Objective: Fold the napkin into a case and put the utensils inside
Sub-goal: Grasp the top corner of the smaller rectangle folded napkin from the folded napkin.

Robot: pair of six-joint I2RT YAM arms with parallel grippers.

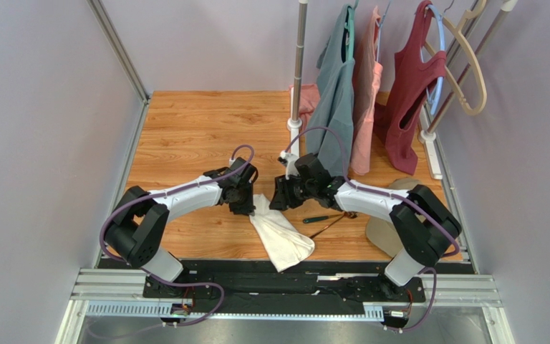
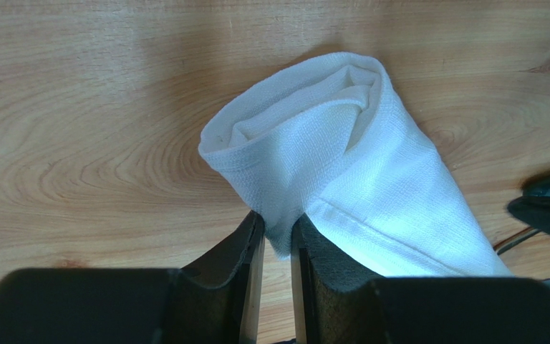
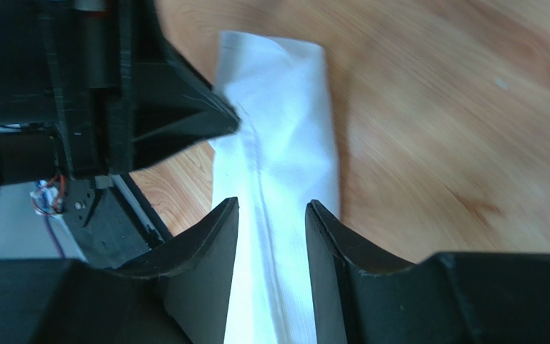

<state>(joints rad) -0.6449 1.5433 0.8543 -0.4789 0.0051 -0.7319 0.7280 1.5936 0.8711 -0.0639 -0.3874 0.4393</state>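
White napkin [image 1: 279,235], folded long and narrow on the wooden table [image 1: 192,129], is pinched at its edge by the left gripper [image 2: 276,226], while the right gripper [image 3: 271,208] hovers astride it with jaws parted, both arms elbowed inward, the utensils [image 1: 322,219] lying just right of the cloth.

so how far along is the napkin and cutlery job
Done: the napkin looks folded into a long pocket with an open mouth. In hand: the left gripper pinches its edge, and the right gripper is open, its fingers either side of the cloth. Left: the utensils lie on the table beside the napkin, not inside it.
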